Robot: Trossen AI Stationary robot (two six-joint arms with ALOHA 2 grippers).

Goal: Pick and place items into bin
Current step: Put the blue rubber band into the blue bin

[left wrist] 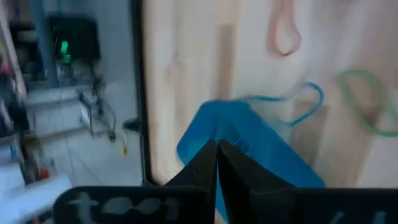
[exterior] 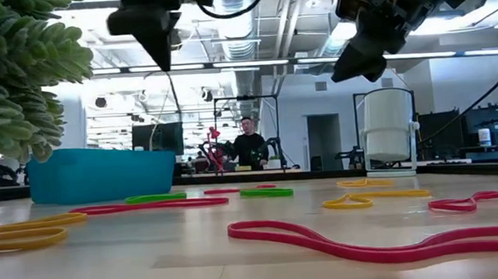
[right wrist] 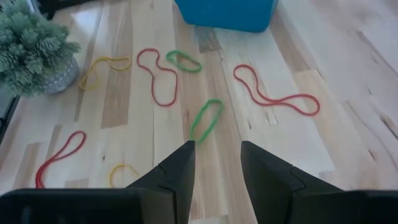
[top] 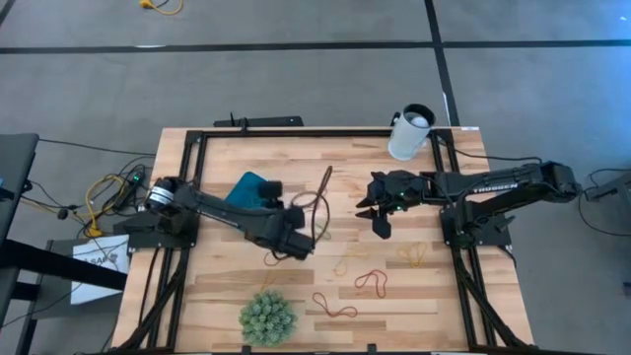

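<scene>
The teal bin [top: 251, 187] stands on the table's left half, also in the low view [exterior: 102, 173] and under my left fingers [left wrist: 249, 143]. My left gripper [top: 293, 242] [left wrist: 217, 155] hangs shut just above and near the bin; I see nothing between its fingers. Rubber bands lie flat on the wood: red [top: 373, 283] [right wrist: 277, 94], green [right wrist: 206, 118], yellow [top: 414, 256], and a blue one [left wrist: 308, 102] beside the bin. My right gripper [top: 375, 219] [right wrist: 216, 152] hovers open above the green band, touching nothing.
A white cup [top: 412, 131] [exterior: 387, 125] stands at the far right corner. A green spiky ball [top: 266, 318] [right wrist: 31, 53] sits at the near edge. A black frame [top: 187, 168] borders the table. A person [exterior: 249, 144] stands far off in the room.
</scene>
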